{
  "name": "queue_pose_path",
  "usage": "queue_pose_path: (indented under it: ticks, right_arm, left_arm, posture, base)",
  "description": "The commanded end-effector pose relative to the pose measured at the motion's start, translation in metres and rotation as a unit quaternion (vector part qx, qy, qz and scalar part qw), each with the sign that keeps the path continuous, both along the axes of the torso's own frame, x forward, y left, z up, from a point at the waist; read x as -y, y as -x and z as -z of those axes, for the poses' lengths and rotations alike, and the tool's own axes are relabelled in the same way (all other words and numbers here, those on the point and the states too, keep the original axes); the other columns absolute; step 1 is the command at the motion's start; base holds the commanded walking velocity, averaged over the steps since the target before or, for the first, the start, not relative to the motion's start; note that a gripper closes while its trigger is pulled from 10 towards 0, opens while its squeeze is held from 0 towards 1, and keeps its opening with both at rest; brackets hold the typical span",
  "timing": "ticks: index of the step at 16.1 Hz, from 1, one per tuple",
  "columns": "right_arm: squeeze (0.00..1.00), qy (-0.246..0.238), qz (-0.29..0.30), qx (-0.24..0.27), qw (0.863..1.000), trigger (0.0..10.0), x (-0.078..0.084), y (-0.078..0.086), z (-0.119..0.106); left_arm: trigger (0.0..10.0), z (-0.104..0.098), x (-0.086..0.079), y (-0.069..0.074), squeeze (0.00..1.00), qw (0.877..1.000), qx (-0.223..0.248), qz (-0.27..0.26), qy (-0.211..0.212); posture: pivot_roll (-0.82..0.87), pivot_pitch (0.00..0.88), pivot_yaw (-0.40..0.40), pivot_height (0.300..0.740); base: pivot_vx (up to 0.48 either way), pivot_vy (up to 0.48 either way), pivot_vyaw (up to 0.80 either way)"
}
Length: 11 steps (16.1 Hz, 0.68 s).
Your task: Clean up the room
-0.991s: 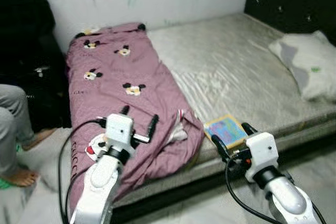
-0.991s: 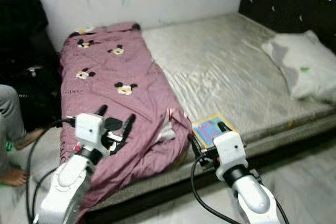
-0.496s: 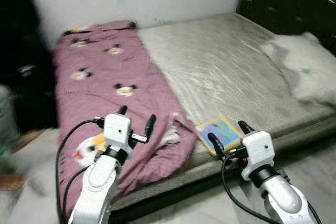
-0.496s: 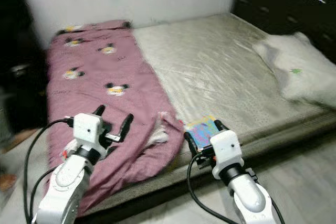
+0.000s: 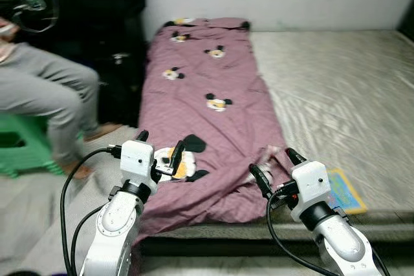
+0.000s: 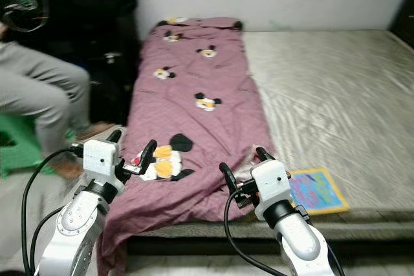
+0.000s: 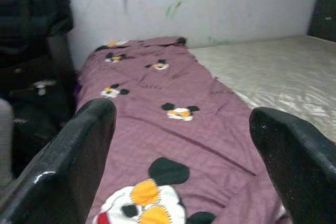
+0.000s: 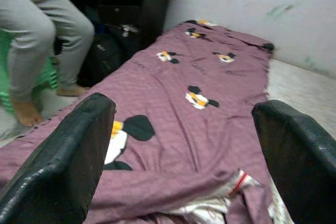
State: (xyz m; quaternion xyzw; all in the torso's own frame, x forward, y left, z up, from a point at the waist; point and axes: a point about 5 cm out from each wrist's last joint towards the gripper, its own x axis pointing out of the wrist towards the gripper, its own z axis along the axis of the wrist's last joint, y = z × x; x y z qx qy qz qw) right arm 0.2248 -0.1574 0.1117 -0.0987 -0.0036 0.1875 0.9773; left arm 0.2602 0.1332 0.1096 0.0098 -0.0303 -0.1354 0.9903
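Facing the bed, nothing picked up yet.
My left gripper (image 5: 157, 149) and right gripper (image 5: 276, 167) hover spread and empty over the blanket (image 5: 207, 117) crumpled along the bed (image 5: 349, 101); next I'd reach down for its near edge.

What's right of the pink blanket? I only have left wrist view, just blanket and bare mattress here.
Observer: A colourful book lies flat near the mattress front edge, beside the blanket's bunched corner.
Operator: Right gripper near it?
Observer: Right gripper hovers over that corner, jaws open, book just to its right.
Operator: Anyone around?
Observer: A person in grey trousers sits on a green stool left of the bed.
Operator: Left gripper?
Observer: Left gripper is open above the blanket's front part.
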Motion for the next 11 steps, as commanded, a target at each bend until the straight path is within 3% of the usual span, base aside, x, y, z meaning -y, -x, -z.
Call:
queue_pose_path:
  ticks: [1, 8, 11]
  right_arm:
    - [0.00, -0.001, -0.004, 0.004, 1.000, 10.0, -0.001, 0.000, -0.002]
    - [0.00, 0.002, -0.002, 0.011, 1.000, 10.0, -0.003, -0.003, -0.002]
    - [0.00, -0.011, 0.019, 0.024, 0.999, 10.0, -0.008, -0.014, -0.005]
  left_arm:
    - [10.0, 0.001, -0.001, -0.001, 0.00, 1.000, -0.005, 0.001, -0.005]
    - [10.0, 0.004, 0.001, 0.002, 0.00, 1.000, -0.010, 0.004, -0.001]
    - [10.0, 0.004, 0.003, 0.002, 0.00, 1.000, -0.010, 0.000, 0.004]
  posture:
    - [-0.08, 0.028, 0.016, 0.740]
    - [-0.08, 0.014, 0.020, 0.740]
    - [-0.07, 0.000, 0.038, 0.740]
  base:
    - [0.000, 0.000, 0.80]
    - [0.000, 0.000, 0.77]
    - [0.000, 0.000, 0.00]
